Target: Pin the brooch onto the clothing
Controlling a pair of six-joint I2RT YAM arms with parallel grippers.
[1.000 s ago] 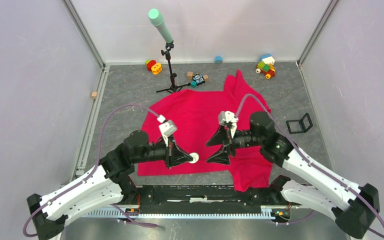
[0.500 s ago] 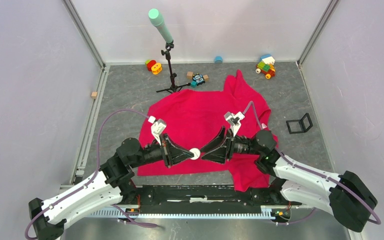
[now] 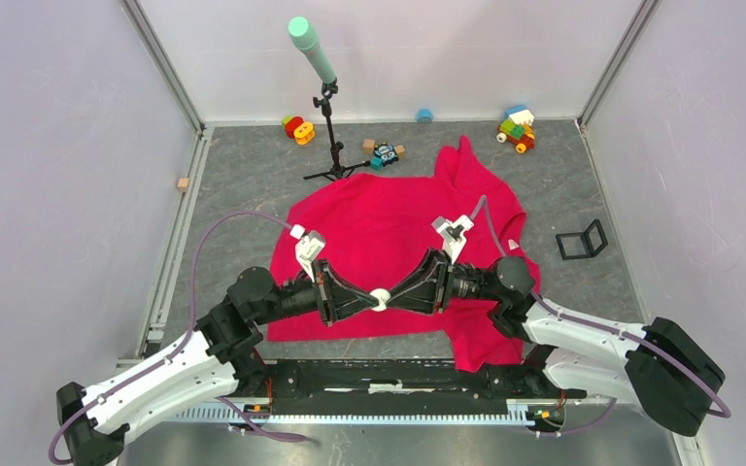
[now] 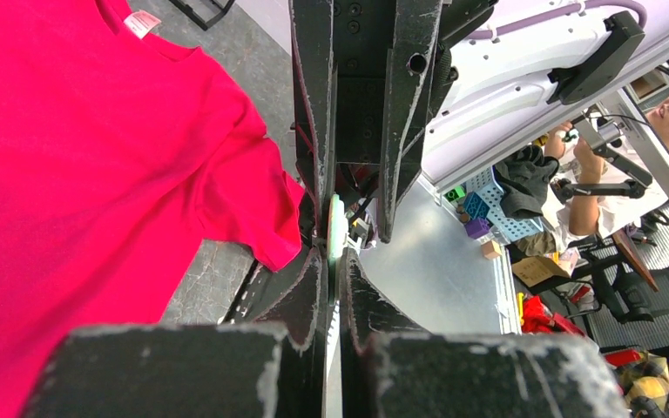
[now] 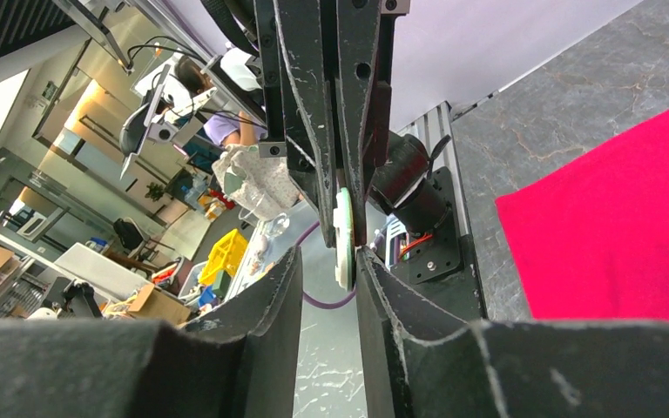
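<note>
The brooch (image 3: 380, 299) is a small round pale disc held edge-on above the near hem of the clothing (image 3: 379, 223), a big red-pink T-shirt spread on the grey table. My left gripper (image 3: 373, 299) is shut on the brooch (image 4: 335, 228) from the left. My right gripper (image 3: 389, 297) meets it tip to tip from the right. Its jaws straddle the brooch (image 5: 343, 235): one finger (image 5: 368, 279) lies against the disc, and a gap shows on the other side, so it is open. The shirt's white label (image 4: 142, 22) shows at the collar.
A microphone stand (image 3: 328, 126) with a green tip stands behind the shirt. Small toys (image 3: 298, 128) (image 3: 517, 128) (image 3: 382, 152) lie along the back wall. A wooden block (image 3: 184, 183) is at the left and a black folding stand (image 3: 583, 240) at the right.
My right gripper has turned by the brooch and its jaws have narrowed around it. My left gripper has risen slightly, still holding the brooch.
</note>
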